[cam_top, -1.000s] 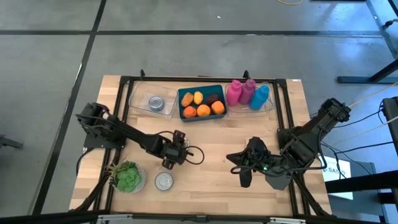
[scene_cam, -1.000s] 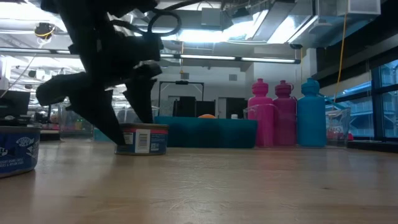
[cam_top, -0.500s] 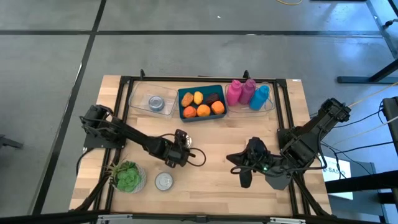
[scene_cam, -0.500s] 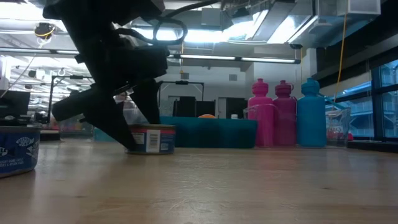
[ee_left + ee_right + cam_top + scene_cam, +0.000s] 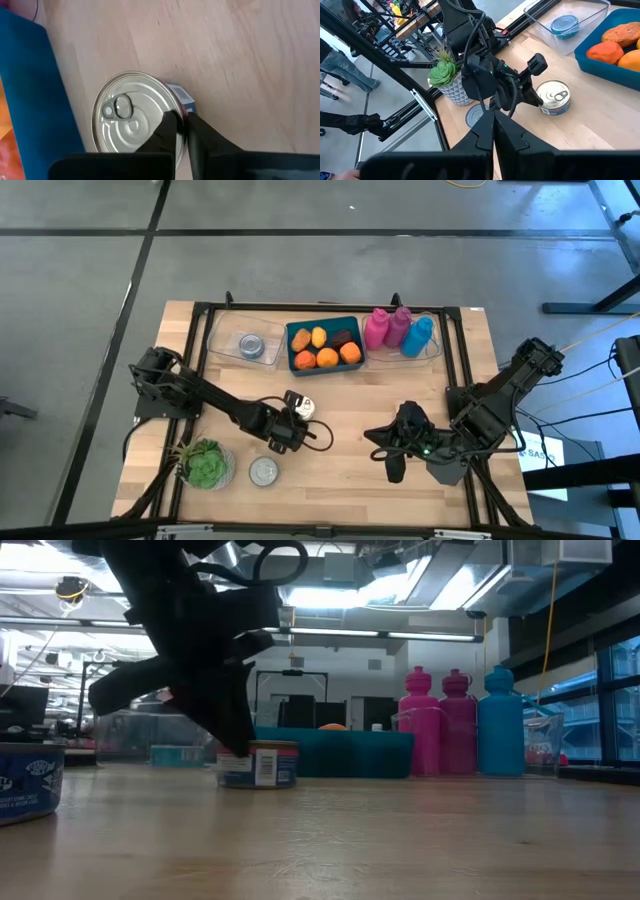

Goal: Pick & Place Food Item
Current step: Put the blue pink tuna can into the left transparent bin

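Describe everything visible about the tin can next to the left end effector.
The short round metal can has a shiny silver lid with a pull-ring tab and concentric ridges, and a paper label in blue, white and red around its side. It stands upright on the light wooden table, sealed, in front of the teal tray of fruit. The left end effector, fingers shut, sits at its rim, apparently touching the edge rather than gripping it.
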You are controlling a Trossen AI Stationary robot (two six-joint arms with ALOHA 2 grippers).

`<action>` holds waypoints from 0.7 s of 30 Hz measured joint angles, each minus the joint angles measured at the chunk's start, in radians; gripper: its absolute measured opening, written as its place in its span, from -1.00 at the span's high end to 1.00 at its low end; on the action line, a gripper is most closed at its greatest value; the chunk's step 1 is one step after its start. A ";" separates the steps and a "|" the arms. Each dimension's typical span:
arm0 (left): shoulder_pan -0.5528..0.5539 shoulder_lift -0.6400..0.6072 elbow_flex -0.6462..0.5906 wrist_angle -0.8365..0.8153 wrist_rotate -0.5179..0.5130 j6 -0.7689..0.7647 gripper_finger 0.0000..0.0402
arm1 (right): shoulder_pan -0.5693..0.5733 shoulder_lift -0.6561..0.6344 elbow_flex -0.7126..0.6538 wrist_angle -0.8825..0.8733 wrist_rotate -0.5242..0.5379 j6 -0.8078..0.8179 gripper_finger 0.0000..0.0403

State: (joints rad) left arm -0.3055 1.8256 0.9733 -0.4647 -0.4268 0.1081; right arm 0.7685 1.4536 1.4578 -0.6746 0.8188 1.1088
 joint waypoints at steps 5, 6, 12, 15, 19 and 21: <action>0.001 -0.001 0.000 0.001 0.010 -0.006 0.99 | 0.000 0.000 0.000 0.000 0.000 -0.017 0.96; 0.001 -0.001 0.000 0.001 0.009 -0.007 0.99 | 0.000 0.000 0.000 0.000 0.001 -0.018 0.96; -0.003 -0.040 -0.005 -0.009 0.007 -0.015 0.99 | 0.000 0.000 0.000 0.000 0.002 -0.018 0.96; -0.001 -0.077 -0.006 -0.016 0.005 -0.016 0.99 | 0.000 0.000 0.000 0.000 0.003 -0.020 0.96; -0.001 -0.125 -0.006 -0.015 -0.005 -0.019 0.99 | 0.000 0.000 0.000 0.000 0.003 -0.021 0.96; -0.001 -0.154 -0.007 -0.014 -0.012 -0.019 0.99 | 0.000 0.000 0.000 0.000 0.003 -0.021 0.96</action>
State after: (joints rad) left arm -0.3061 1.6720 0.9665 -0.4789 -0.4383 0.0895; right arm 0.7687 1.4536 1.4578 -0.6743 0.8219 1.0875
